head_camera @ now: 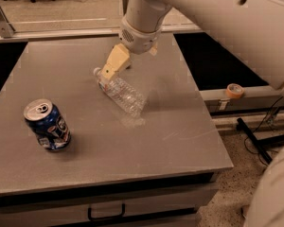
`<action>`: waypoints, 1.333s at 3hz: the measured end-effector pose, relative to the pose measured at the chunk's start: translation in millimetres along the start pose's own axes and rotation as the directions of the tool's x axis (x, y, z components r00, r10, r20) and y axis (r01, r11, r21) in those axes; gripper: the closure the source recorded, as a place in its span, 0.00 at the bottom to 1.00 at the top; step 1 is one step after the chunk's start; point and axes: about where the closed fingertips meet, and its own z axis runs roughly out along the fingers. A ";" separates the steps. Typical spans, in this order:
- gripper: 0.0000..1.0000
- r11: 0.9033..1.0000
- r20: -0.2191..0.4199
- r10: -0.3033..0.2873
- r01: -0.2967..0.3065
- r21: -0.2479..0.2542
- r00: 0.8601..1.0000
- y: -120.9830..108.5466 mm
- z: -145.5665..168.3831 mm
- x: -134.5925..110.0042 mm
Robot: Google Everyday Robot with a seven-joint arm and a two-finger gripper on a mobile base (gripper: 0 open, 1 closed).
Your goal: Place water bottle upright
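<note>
The water bottle (125, 94), clear and ribbed, lies on its side on the grey table (180, 126). Its cap end points to the back left and its base to the front right. My gripper (107, 74) hangs from the white arm and reaches down to the bottle's cap end, over its neck. The cap is visible just left of the gripper.
A blue soda can (47, 125) stands upright at the front left of the table. A roll of tape (234, 90) sits on a ledge to the right. The table has a drawer handle (106, 214) at the front. Cables lie on the floor at the right.
</note>
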 end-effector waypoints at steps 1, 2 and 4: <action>0.00 0.999 -0.060 0.040 -0.039 0.021 0.997 21.6 18.6 -19.4; 0.00 0.999 -0.140 0.042 -0.038 0.028 0.989 37.3 43.7 -29.3; 0.15 0.999 -0.259 -0.010 0.001 -0.034 0.966 44.6 82.4 -37.2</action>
